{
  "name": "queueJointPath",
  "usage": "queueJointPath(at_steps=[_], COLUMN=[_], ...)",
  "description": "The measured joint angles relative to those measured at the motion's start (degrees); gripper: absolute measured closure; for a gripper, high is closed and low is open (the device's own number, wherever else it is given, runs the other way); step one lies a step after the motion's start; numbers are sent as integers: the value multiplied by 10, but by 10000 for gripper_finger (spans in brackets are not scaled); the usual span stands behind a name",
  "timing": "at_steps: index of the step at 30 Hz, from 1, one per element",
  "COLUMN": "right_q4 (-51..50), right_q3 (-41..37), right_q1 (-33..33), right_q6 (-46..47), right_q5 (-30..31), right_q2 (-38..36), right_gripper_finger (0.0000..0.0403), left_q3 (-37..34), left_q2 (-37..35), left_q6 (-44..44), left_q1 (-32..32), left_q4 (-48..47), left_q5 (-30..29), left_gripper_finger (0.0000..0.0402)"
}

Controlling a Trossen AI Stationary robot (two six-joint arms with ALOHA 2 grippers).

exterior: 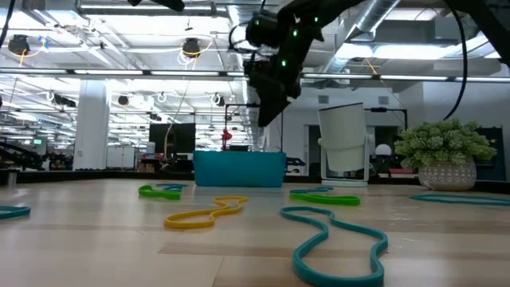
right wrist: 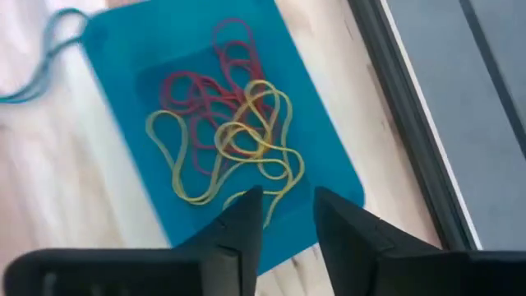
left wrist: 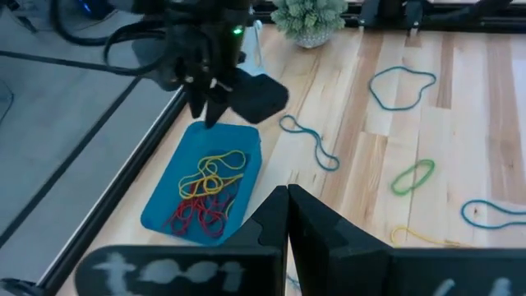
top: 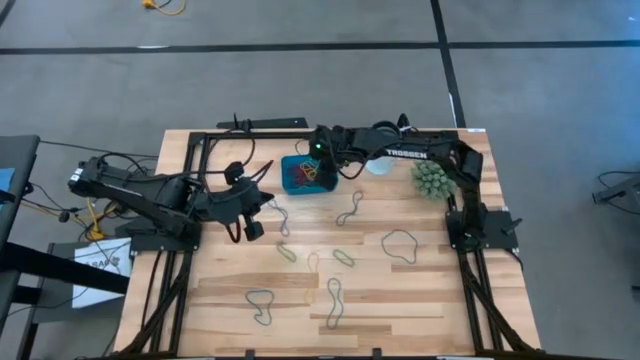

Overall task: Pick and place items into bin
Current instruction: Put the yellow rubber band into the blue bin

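Note:
The teal bin (top: pixel 306 174) stands at the far middle of the table and holds a tangle of red and yellow bands (right wrist: pixel 230 131). My right gripper (right wrist: pixel 288 201) hangs open just above the bin's right end, fingers pointing down, nothing between them. The low view shows it (exterior: pixel 267 112) clear above the bin (exterior: pixel 239 169). More loose bands lie flat on the wood: a teal one (top: pixel 400 243), a green one (top: pixel 343 257) and a yellow one (exterior: pixel 203 215). My left gripper (left wrist: pixel 288 197) waits shut and empty above the table's left side (top: pixel 250 225).
A spiky green plant ball (top: pixel 430 180) and a white cup (top: pixel 378 162) stand right of the bin at the far edge. A black frame (top: pixel 190 180) runs along the table's sides. Further bands (top: pixel 260 303) (top: pixel 334 300) lie toward the near edge.

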Motion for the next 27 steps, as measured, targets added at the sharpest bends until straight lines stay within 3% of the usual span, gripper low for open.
queueJointPath(at_steps=[5,11,15,20,23,25,27], right_q4=[-8,-11,-46,32,104,127,141], right_q3=[6,6,5,-73,-149,-197,-236], right_q1=[25,57,74,97,112,120,135], right_q6=[44,27,-2,-32,-20,7,44], right_q5=[0,-1,-47,-150,-178,-181,-180], right_q2=[-22,-84,-144,-235,-273,-291,-299], right_gripper_finger=[287,302,307,307,307,307,307], left_q3=[0,0,-10,-110,-202,-260,-309], left_q2=[-40,-103,-166,-256,-296,-307,-304], left_q6=[2,8,-19,-57,-74,-80,-82], left_q1=[-1,-2,-15,-43,-51,-51,-50], left_q4=[0,-11,-50,-28,66,146,217], left_q5=[-6,-31,-29,-43,-46,-16,53], left_gripper_finger=[401,402,402,402,402,402,402])
